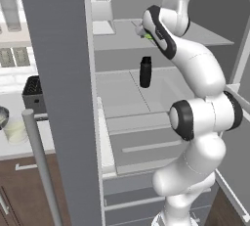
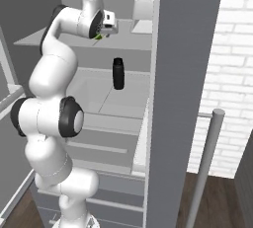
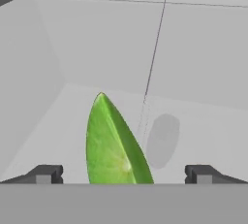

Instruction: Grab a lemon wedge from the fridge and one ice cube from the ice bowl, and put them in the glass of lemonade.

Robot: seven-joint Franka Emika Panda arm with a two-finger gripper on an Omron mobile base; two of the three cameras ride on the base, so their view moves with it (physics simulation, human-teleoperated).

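The fridge [image 1: 58, 73] stands open, and my arm reaches onto its upper pale grey shelf [image 2: 133, 42]. On that shelf lies the lemon wedge [image 3: 114, 145], yellow-green, pointing away from the hand; it also shows as a small green speck [image 2: 99, 36] [image 1: 148, 36]. My gripper [image 3: 124, 174] is open, with its two dark fingertips [image 3: 46, 174] wide apart on either side of the wedge and nothing held. Most of the gripper [image 2: 102, 33] is covered by the wrist in the base views. The glass of lemonade [image 1: 15, 131] stands on the counter left of the fridge door, next to the ice bowl's rim [image 1: 2, 116].
A dark bottle [image 1: 145, 72] stands on the shelf below the wedge. A pale bin [image 1: 101, 10] sits on the inside of the open left door. The open door's silver bar handle [image 1: 41, 166] rises in front of the counter, where a dark toaster [image 1: 33, 93] stands.
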